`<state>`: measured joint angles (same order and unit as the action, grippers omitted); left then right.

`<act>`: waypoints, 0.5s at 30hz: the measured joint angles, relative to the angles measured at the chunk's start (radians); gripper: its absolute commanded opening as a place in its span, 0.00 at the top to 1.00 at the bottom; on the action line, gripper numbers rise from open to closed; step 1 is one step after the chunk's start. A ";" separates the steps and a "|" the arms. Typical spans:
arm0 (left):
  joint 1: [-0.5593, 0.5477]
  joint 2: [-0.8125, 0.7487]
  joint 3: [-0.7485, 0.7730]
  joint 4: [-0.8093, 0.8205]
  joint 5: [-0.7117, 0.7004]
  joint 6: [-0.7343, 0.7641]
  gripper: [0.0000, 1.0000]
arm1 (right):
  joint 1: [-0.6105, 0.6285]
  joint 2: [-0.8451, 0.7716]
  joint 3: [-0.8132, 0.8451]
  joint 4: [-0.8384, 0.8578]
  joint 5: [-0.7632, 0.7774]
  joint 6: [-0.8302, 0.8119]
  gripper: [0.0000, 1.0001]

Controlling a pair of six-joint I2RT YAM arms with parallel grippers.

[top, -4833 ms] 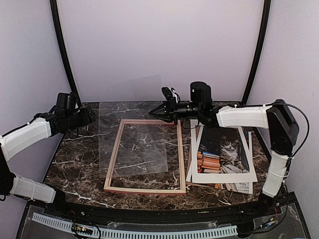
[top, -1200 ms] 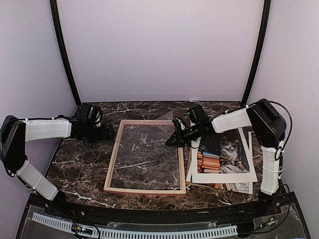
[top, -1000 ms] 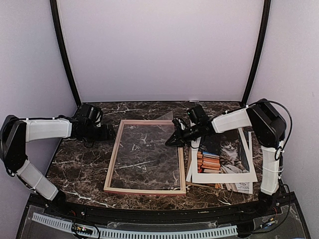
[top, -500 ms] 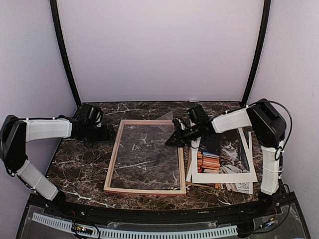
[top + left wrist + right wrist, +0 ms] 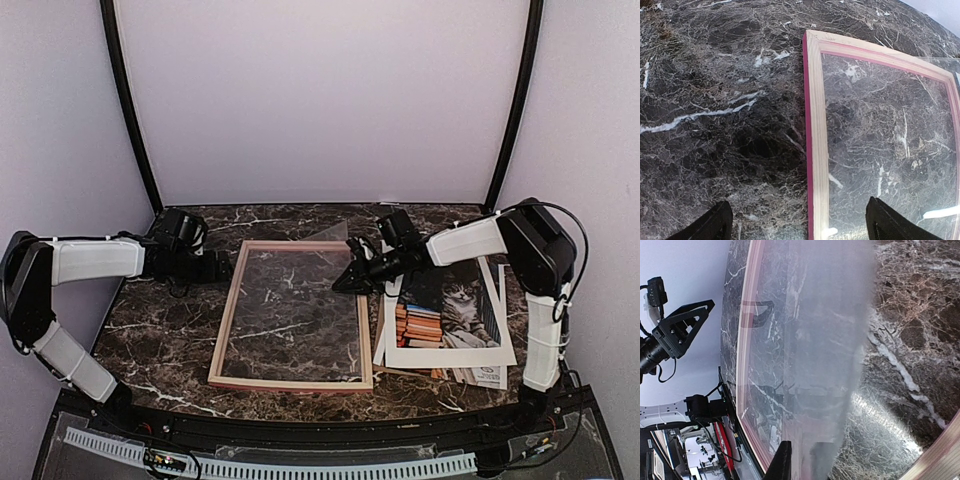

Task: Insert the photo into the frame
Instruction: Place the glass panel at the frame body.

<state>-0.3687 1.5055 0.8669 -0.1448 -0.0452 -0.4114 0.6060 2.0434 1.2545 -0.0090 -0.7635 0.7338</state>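
Note:
The frame lies flat on the marble table with its pale wood reverse up and a pink edge showing. A clear sheet rests inside it, its far right corner over the top rail. My right gripper is low at the right rail. One finger is in front of the sheet and the other shows dimly through it, with a narrow gap between them. My left gripper is open, its fingertips either side of the left rail. The photo lies face up to the right of the frame.
More paper sheets stick out from under the photo near the table's front right. Black poles stand at the back corners. A perforated white strip runs along the near edge.
The clear sheet, earlier held up above the frame, now lies in it. The right gripper has come down to the right rail and the left to the left rail. Nothing moves visibly in the last second.

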 measured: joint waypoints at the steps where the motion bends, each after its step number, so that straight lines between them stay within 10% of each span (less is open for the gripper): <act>1: -0.001 0.000 0.000 0.000 0.000 0.000 0.05 | 0.000 -0.003 -0.001 -0.001 0.000 0.000 0.94; 15: -0.001 0.000 0.000 0.000 0.000 0.000 0.05 | -0.008 -0.025 -0.005 0.000 -0.003 0.000 1.00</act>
<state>-0.3698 1.5055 0.8669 -0.1448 -0.0456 -0.4114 0.5983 2.0186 1.2499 -0.0090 -0.7662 0.7338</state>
